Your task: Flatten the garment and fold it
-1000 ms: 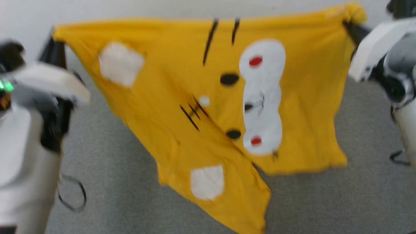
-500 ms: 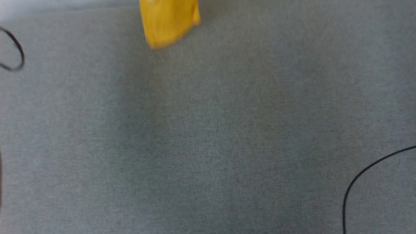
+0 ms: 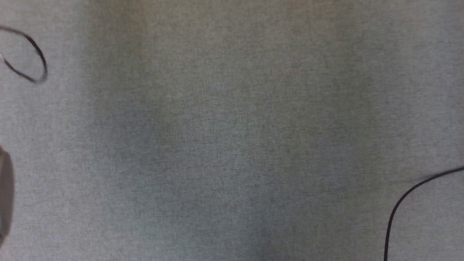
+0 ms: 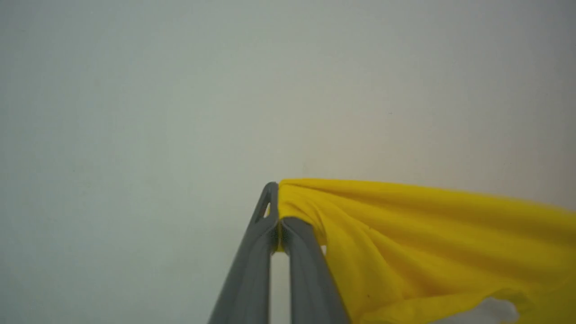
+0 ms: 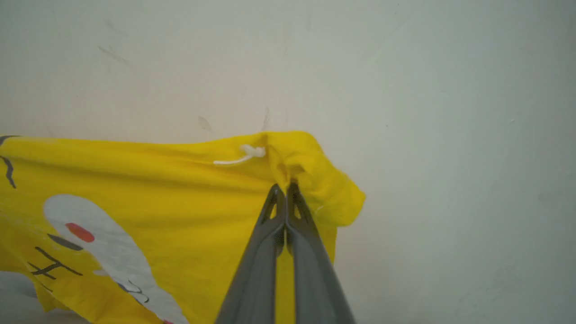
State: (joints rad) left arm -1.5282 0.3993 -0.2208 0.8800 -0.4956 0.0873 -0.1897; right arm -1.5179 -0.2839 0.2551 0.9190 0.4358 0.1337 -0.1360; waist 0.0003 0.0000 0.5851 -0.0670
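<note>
left end effector (image 4: 278, 217): fingers together, clamped on T-shirt (image 4: 427, 234) corner | right end effector (image 5: 286, 191): clamped on other top corner, near white tag (image 5: 243, 155) | T-shirt: suspended, stretched between both, before pale wall (image 5: 450, 90) | head view: grey surface (image 3: 232, 130), black cable (image 3: 400, 203)

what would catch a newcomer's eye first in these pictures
The bright yellow T-shirt with its white patch and red dot, one bunched corner pinched in the shut fingers of the right gripper in the right wrist view. The left gripper clamps another corner in the left wrist view. The head view has grey fabric and a black cable loop at upper left.
</note>
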